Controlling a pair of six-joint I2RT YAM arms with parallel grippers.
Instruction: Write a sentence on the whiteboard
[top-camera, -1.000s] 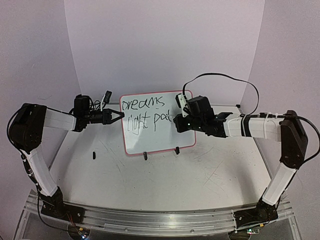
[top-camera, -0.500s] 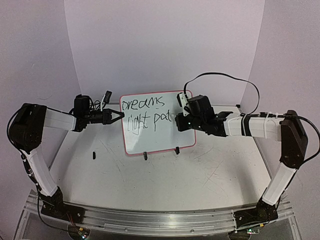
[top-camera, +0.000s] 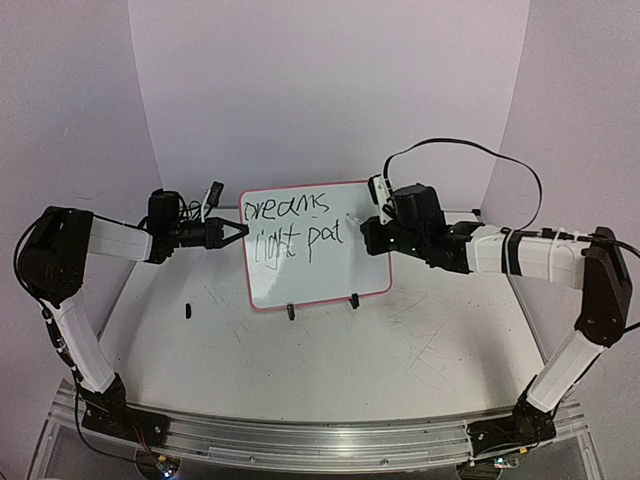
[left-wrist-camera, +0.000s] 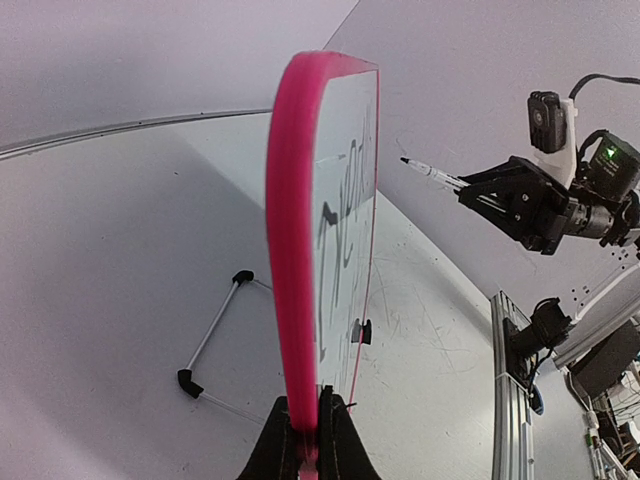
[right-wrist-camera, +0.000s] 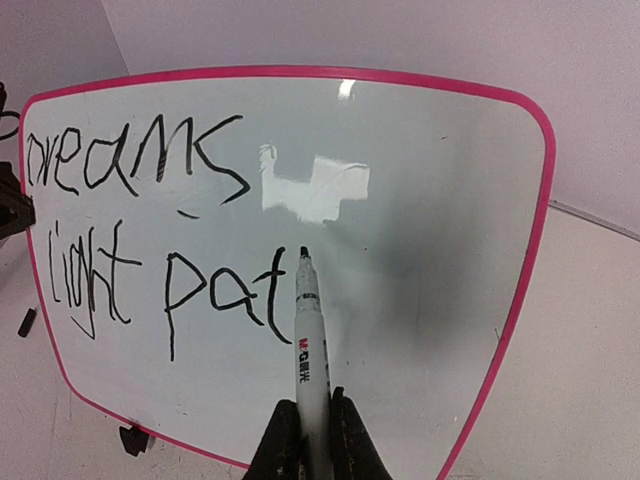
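Clamping marker (right-wrist-camera: 308, 325), right gripper (right-wrist-camera: 312, 418); left gripper (left-wrist-camera: 309, 412) pinching whiteboard (left-wrist-camera: 297, 220) edge.

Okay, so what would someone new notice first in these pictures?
The pink-framed whiteboard stands at centre, its black writing reading "dreams light pat". The right gripper holds a marker with its tip just off the board beside the last letter, and the left gripper clamps the board's left edge.
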